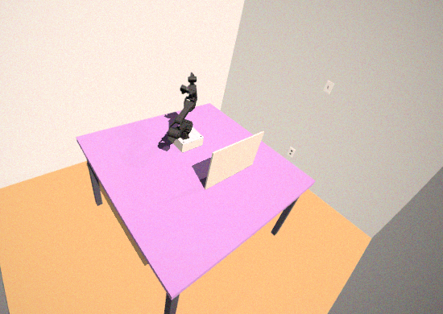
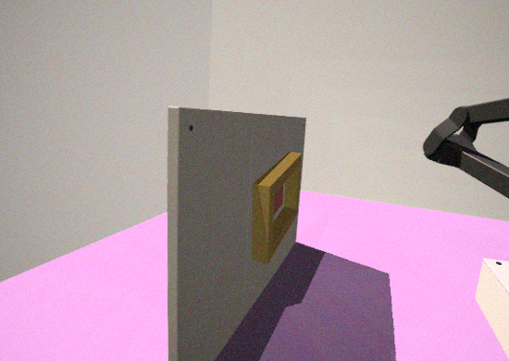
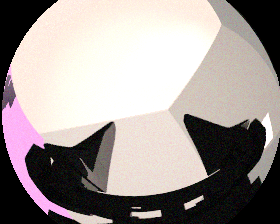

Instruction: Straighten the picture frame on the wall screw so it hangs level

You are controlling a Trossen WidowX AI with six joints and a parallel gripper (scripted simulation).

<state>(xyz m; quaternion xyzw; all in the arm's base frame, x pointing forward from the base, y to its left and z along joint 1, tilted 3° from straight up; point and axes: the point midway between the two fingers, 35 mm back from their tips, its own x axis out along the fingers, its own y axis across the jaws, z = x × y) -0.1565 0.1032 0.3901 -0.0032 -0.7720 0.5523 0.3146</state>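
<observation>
The gold picture frame (image 2: 260, 231) hangs on the front face of the upright panel (image 1: 235, 161) (image 2: 210, 204) in the exterior view. It hangs crooked: its far end, the right side as seen from the front, stands higher than its near end. A red and white picture shows inside it. The screw and notched strip are hidden. In the top view only the panel's back shows. My gripper (image 3: 150, 121) is open and empty in the wrist view, pointing at bare walls. The raised arm (image 1: 186, 112) (image 2: 481, 167) stands well away from the frame.
The arm's white base (image 1: 189, 142) (image 2: 490, 292) sits on the pink table (image 1: 161, 217) (image 2: 83, 305), on the side of the panel where its shadow falls. The panel has dark holes near its top corners. A switch plate (image 1: 329, 87) and an outlet (image 1: 291, 152) are on the grey wall.
</observation>
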